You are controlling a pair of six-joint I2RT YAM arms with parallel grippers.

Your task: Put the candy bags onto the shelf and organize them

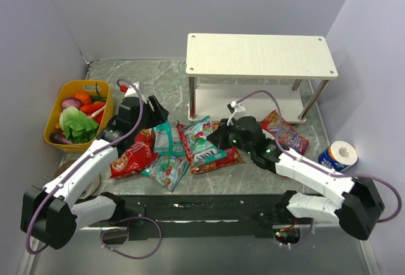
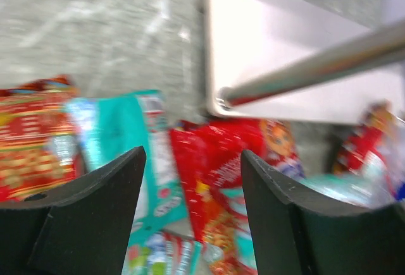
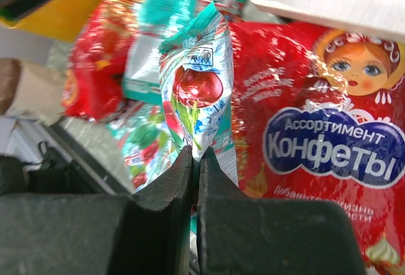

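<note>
Now we see our right tool clenched on a teal candy bag held above the bench before the shelf; our left tool hangs released above the other bags.

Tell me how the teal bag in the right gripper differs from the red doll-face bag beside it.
The teal bag is teal-and-white with a red fruit picture; the red bag carries a doll face and blue label. The teal bag is pinched in the right gripper and buckled lengthwise; the red bag lies flat, ungripped. Both are glossy plastic.
</note>
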